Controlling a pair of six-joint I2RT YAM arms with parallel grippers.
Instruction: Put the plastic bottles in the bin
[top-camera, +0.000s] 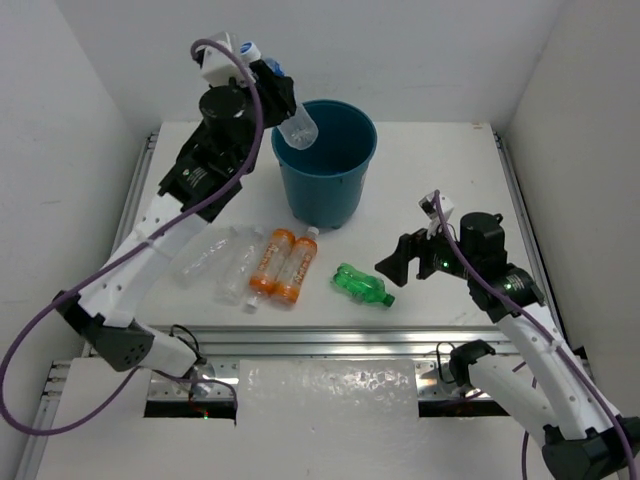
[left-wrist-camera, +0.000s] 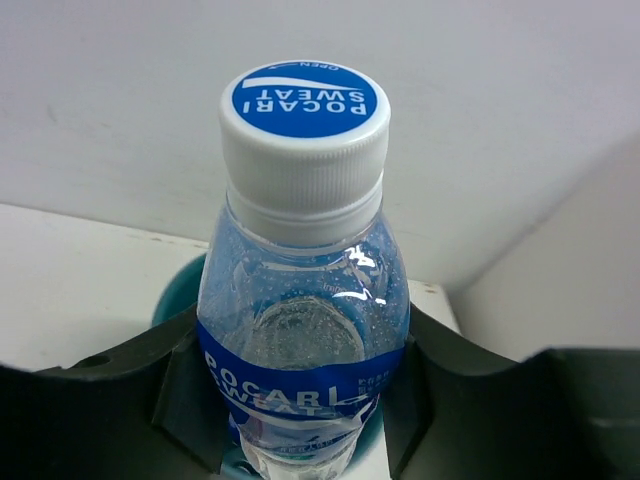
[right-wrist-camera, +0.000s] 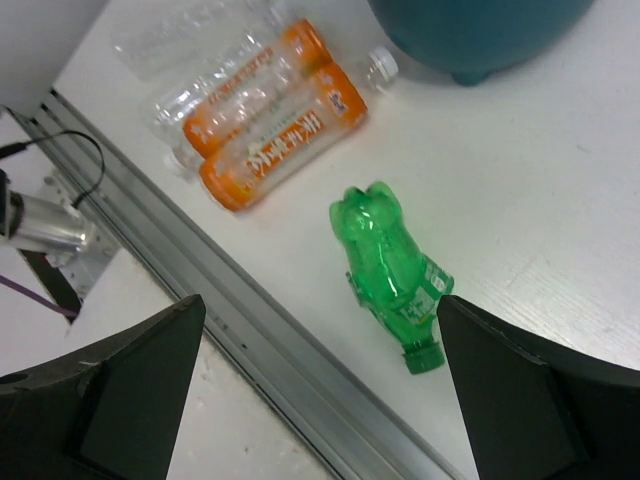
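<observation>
— Five small plastic bottles lie on the white table (top-camera: 440, 180), by our count from the top view. Four sit in a row at about 7 o'clock from the round teal-blue plastic bin (top-camera: 330, 195): the far-left clear bottle (top-camera: 205, 258), a second clear bottle (top-camera: 240, 268) beside it, then the first orange bottle (top-camera: 270, 258) touching the second orange bottle (top-camera: 295, 268).

— And the green plastic bottle (right-wrist-camera: 392, 262)?

— We find it lying alone on its side, at roughly 6 o'clock from the bin and apart from the others. The right gripper (right-wrist-camera: 318, 320) hovers above it with its jaws spread wide, gripping nothing.

— What do we make of the left gripper (top-camera: 272, 88)?

— It is clamped around the blue-labelled clear bottle (left-wrist-camera: 300, 300), white cap uppermost, held high over the bin's rim at about 10 o'clock. The bottle's lower end hangs inside the rim's outline, so we judge that letting go would drop it in.

— So how far along are we?

— Early, we think. One bottle is on the point of going in and five wait on the table. The bin's inside is dark from above, so we cannot tell whether anything lies in it already.

— Then the green one looks like our next pick, with the right arm poised over it.
</observation>
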